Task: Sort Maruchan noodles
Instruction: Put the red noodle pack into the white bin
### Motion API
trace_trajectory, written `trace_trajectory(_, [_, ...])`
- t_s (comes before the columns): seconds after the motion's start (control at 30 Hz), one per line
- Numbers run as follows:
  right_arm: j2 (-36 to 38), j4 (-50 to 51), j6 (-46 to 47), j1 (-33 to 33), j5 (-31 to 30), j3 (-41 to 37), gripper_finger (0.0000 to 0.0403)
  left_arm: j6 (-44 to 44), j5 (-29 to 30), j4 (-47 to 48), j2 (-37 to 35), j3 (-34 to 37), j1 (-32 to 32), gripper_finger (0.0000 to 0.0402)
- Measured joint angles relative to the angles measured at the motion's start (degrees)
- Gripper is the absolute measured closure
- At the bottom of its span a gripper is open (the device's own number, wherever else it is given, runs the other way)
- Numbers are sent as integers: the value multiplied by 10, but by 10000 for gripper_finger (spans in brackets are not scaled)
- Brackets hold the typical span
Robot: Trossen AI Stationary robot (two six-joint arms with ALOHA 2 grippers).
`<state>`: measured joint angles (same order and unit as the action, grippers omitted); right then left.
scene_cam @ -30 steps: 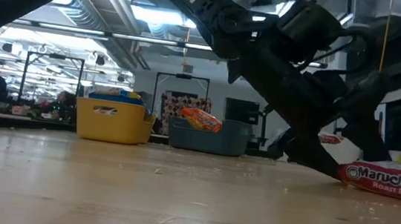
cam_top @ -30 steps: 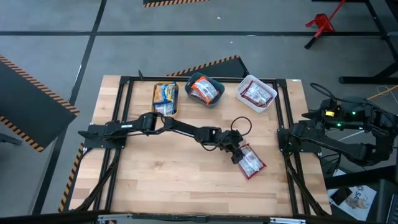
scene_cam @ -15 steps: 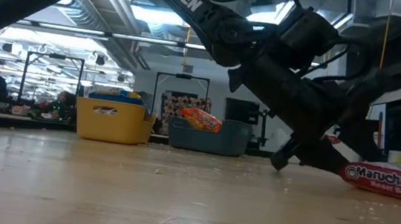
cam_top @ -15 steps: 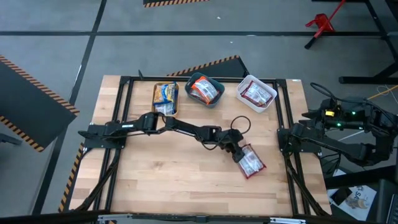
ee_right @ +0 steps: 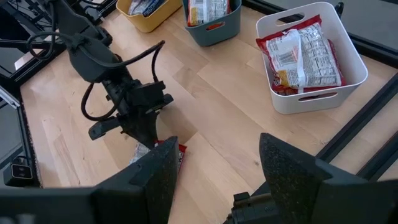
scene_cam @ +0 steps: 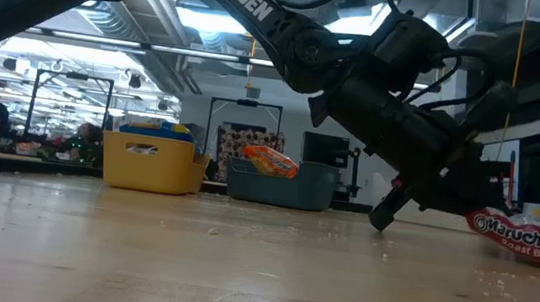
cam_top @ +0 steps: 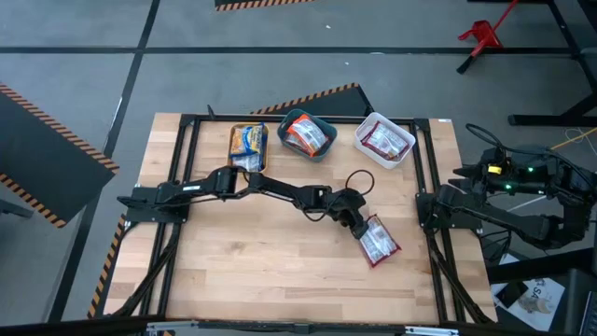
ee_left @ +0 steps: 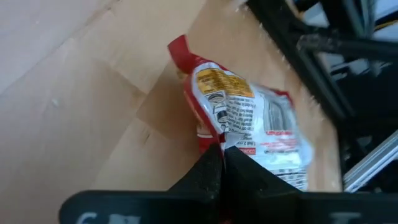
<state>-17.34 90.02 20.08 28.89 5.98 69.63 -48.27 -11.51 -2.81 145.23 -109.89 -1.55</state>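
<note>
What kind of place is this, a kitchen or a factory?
Most likely a robot lab or workshop, not a kitchen. Hazard-striped panels lie on a grey concrete floor, the wooden table sits in a metal frame, and far behind the yellow bin is a big hall with strip lights.

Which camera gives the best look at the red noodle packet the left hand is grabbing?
The left wrist view: the red packet is large in the middle of it, pinched at one end. The high view shows it small, the low view only its printed edge, and the right wrist view just a corner.
</note>
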Motion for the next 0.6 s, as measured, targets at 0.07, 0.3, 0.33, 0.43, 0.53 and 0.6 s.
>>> trace_trajectory(0.07, [0, 0, 0, 0, 0, 0, 194, -22, -6, -18, 1, 0, 4, 399])
trace_trajectory(0.3, [0, 0, 0, 0, 0, 0, 194, -94, -14, -99, 5, 2, 19, 400])
trace_trajectory(0.33, [0, 0, 0, 0, -2, 0, 194, -103, -17, -110, 6, 2, 21, 401])
trace_trajectory(0.43, [0, 0, 0, 0, -13, 0, 194, -131, -19, -139, 6, 2, 26, 401])
trace_trajectory(0.53, [0, 0, 0, 0, -19, 0, 194, -149, -22, -161, 6, 2, 30, 401])
trace_trajectory(0.6, [0, 0, 0, 0, -20, 0, 194, -162, -26, -178, 5, 2, 31, 401])
